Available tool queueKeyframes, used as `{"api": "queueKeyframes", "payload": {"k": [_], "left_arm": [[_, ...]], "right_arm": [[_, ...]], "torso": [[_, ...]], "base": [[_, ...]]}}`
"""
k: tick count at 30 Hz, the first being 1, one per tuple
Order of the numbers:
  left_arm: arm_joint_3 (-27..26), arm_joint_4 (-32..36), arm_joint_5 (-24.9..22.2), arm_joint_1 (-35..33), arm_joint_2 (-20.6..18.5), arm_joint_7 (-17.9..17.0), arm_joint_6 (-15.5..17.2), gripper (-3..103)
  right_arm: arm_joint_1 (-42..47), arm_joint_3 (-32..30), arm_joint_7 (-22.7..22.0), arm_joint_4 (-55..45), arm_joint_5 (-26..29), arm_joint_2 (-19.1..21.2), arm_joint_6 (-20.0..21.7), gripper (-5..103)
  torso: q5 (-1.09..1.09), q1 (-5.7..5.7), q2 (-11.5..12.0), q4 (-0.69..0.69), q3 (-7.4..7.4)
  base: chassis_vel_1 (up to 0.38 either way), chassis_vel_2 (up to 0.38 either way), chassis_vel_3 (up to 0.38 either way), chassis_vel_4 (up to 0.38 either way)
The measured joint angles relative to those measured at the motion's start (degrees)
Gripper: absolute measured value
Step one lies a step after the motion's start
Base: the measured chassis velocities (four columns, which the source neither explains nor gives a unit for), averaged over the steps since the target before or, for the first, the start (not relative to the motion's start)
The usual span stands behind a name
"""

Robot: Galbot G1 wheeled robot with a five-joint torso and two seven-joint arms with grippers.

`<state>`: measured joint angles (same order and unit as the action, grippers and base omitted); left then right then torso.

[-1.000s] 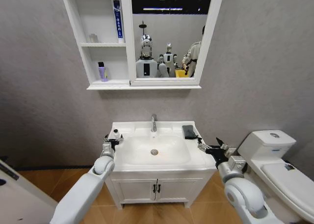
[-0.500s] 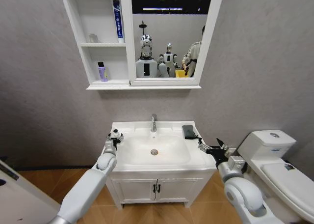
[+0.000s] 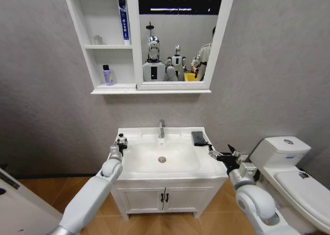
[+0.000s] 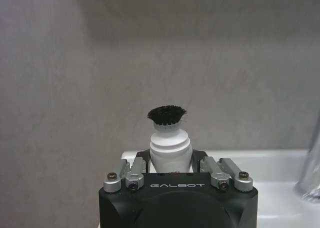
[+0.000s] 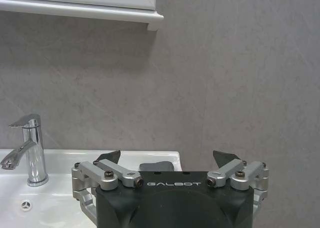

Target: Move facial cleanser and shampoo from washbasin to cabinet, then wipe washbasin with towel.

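Observation:
My left gripper is shut on a small white bottle with a black brush top, the facial cleanser, at the left rim of the white washbasin. The left wrist view shows the bottle upright between the fingers of that gripper. A purple bottle with a black cap, apparently the shampoo, stands on the lowest shelf of the cabinet. The dark towel lies on the basin's right rear corner. My right gripper hovers open just in front of the towel.
A chrome tap stands at the back of the bowl. A blue tube leans on the cabinet's top shelf. A white toilet sits close to the right arm. The low two-door cupboard is under the basin.
My left gripper, with the white bottle in it, has shifted slightly toward the basin and a little upward. The right gripper has stayed in place.

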<state>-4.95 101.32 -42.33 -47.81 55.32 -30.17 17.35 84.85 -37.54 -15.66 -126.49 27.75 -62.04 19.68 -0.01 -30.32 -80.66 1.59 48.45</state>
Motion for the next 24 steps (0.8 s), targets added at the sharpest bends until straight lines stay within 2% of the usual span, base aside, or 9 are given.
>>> {"api": "queueKeyframes", "payload": {"k": [3,4,6,7,9,10,12,16,24], "left_arm": [[-0.24,10.69,-9.55,3.07,-8.16,-6.62,5.55,41],[-0.24,10.69,-9.55,3.07,-8.16,-6.62,5.55,41],[-1.16,16.41,-18.46,7.54,-14.41,-10.93,10.22,41],[-1.16,16.41,-18.46,7.54,-14.41,-10.93,10.22,41],[-2.35,19.93,-28.79,15.28,-20.78,-12.53,15.94,41],[-2.35,19.93,-28.79,15.28,-20.78,-12.53,15.94,41],[-1.83,19.57,-35.19,24.25,-24.07,-12.35,19.6,41],[1.09,14.95,-39.96,35.3,-23.86,-11.4,23.78,41],[8.09,6.11,-40.07,48.37,-20.18,-6.59,25.03,41]], "right_arm": [[-0.12,0.27,0.02,0.09,-0.35,-0.56,-0.09,100],[-0.12,0.27,0.02,0.09,-0.35,-0.56,-0.09,100],[-0.21,0.86,0.07,0.11,-0.77,-1.22,-0.12,100],[-0.21,0.86,0.07,0.11,-0.77,-1.22,-0.12,100],[-0.27,1.69,0.2,0.25,-1.46,-1.89,-0.15,100],[-0.27,1.69,0.2,0.25,-1.46,-1.89,-0.15,100],[-0.09,2.05,0.22,-0.14,-1.62,-1.93,-0.13,100],[0.82,2.05,0.22,-1.51,-1.56,-0.73,0.19,100],[1.1,1.74,0.14,-2.65,-1.17,0.46,0.73,100]], "torso": [[0.02,0.01,0.0,0.0,-0.01],[0.02,0.01,0.0,0.0,-0.01],[0.02,0.01,0.0,-0.03,-0.01],[0.02,0.01,0.0,-0.03,-0.01],[0.02,0.01,0.0,-0.02,-0.01],[0.02,0.01,0.0,-0.02,-0.01],[0.05,0.01,0.0,0.0,-0.01],[0.0,0.01,0.0,-0.01,0.0],[0.01,0.01,0.0,0.02,0.0]], "base": [[0.0,0.0,0.0,0.0],[0.0,0.0,0.0,0.0],[0.0,0.0,0.0,0.0],[0.0,0.0,0.0,0.0],[0.0,0.0,0.0,0.0],[0.0,0.0,0.0,0.0],[0.0,0.0,0.0,0.0],[0.0,0.0,0.0,0.0],[0.0,0.0,0.0,0.0]]}}
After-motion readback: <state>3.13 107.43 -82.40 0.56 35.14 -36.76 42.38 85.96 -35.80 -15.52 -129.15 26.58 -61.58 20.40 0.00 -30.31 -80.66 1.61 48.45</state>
